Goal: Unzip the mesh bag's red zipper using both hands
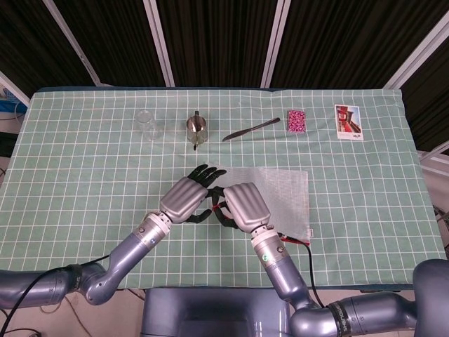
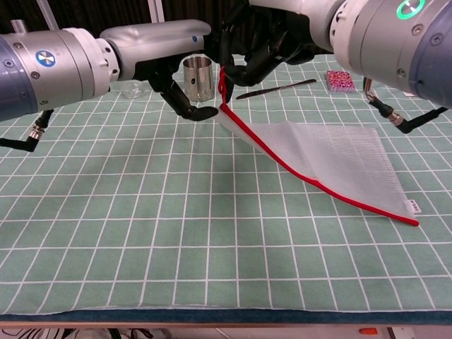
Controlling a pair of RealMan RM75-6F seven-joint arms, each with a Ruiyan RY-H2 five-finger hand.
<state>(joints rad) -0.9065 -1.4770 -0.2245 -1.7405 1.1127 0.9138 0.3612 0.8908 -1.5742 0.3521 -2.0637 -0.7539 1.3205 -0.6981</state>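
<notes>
right hand pinches the red zipper end, lifting the translucent mesh bag's corner off the green checked table; left hand, seemingly empty, fingers apart, reaches beside it to brace.
</notes>
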